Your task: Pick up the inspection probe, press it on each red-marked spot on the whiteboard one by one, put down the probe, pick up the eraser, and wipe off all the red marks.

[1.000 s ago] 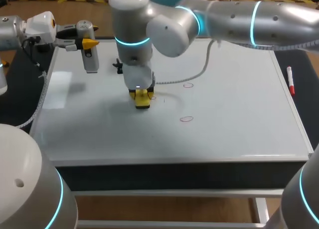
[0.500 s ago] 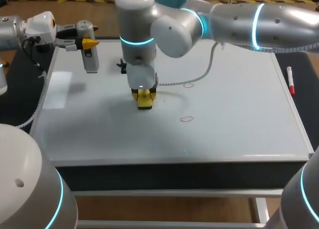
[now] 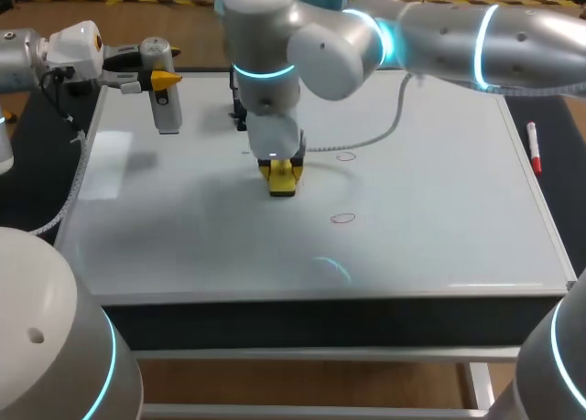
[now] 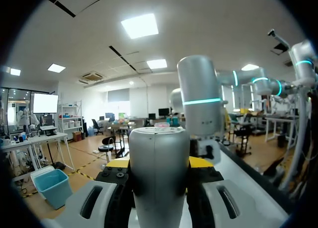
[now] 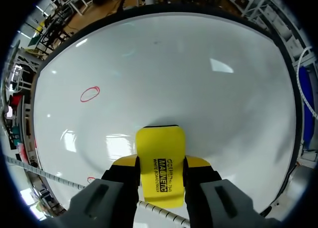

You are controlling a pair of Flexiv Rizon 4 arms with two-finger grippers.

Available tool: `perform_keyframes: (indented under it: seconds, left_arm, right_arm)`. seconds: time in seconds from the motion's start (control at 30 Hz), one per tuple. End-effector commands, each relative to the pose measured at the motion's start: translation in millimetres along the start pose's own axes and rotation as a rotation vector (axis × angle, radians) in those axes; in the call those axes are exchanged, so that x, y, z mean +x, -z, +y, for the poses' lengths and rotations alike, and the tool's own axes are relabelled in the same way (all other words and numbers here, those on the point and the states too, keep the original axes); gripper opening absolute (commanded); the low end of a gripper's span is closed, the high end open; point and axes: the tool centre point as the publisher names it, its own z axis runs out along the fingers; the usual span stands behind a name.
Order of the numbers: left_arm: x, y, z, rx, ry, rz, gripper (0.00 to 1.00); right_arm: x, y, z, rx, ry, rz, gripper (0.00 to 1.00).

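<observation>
right end effector [image 5: 160, 163] clamped on yellow eraser [image 3: 282, 180], slid rightward along whiteboard [image 3: 439, 210], left end effector [image 4: 159, 162] gripping probe [image 3: 166, 109]

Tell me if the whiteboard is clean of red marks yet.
No, a near red circle and a far red circle show on the whiteboard.

Yellow eraser [image 5: 160, 161], red oval marks [image 3: 342, 219], white whiteboard [image 3: 439, 210].

The only lettering in sight is small black print on the yellow eraser [image 5: 160, 143], held between the right claw's [image 5: 161, 163] fingers.
</observation>
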Motion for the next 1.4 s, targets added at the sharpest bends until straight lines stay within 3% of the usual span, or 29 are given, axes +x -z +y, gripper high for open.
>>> perform_keyframes:
  seconds: [0.03,0.37,0.6,0.97,1.4]
  left_arm:
    - [0.1,0,-0.5,0.001,-0.002,-0.001,0.00]
    - [0.1,0,-0.5,0.001,-0.002,-0.001,0.00]
    - [0.1,0,-0.5,0.001,-0.002,-0.001,0.00]
    - [0.1,0,-0.5,0.001,-0.002,-0.001,0.00]
    - [0.1,0,-0.5,0.001,-0.002,-0.001,0.00]
  right_arm:
    - [15,-2,-1,0.006,-0.007,0.002,0.00]
    - [30,13,-2,0.043,-0.017,0.035,0.00]
    - [54,36,-5,0.064,-0.041,0.034,0.00]
    - [93,62,-3,0.078,-0.114,-0.035,0.00]
    - [94,66,0,0.091,-0.112,-0.037,0.00]
